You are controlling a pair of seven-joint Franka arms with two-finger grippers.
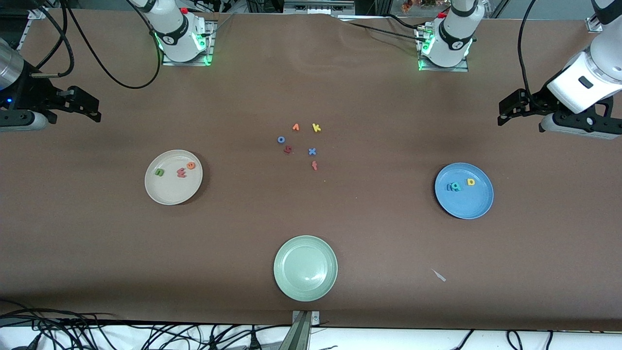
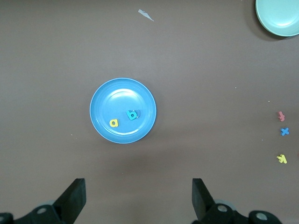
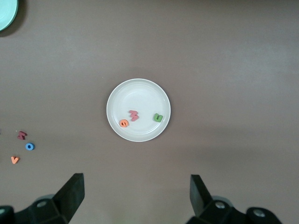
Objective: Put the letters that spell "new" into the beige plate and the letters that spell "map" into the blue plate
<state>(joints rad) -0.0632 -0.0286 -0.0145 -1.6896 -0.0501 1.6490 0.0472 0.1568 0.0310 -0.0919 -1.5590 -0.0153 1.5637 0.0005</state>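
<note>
The beige plate (image 1: 170,192) (image 3: 140,95) toward the right arm's end holds a green n (image 1: 159,172) (image 3: 158,117), a pinkish-red w (image 1: 181,172) (image 3: 134,115) and an orange e (image 1: 191,166) (image 3: 124,123). In the blue plate (image 1: 466,204) (image 2: 122,95) toward the left arm's end lie a yellow a (image 1: 470,182) (image 2: 114,123) and a teal p (image 1: 456,186) (image 2: 132,115) touching a blue m (image 1: 450,185) (image 2: 137,112). My right gripper (image 1: 92,108) (image 3: 137,193) hangs open and empty above the table beside the beige plate. The left gripper (image 1: 505,111) (image 2: 139,196) is likewise open and empty beside the blue plate.
A pale green plate (image 1: 305,268) sits near the table's front edge with nothing in it. Mid-table lie loose letters: orange v (image 1: 295,127), yellow k (image 1: 316,128), blue o (image 1: 281,139), a dark red letter (image 1: 288,149), blue x (image 1: 312,151), red f (image 1: 315,166). A pale scrap (image 1: 439,275) lies nearer the front camera than the blue plate.
</note>
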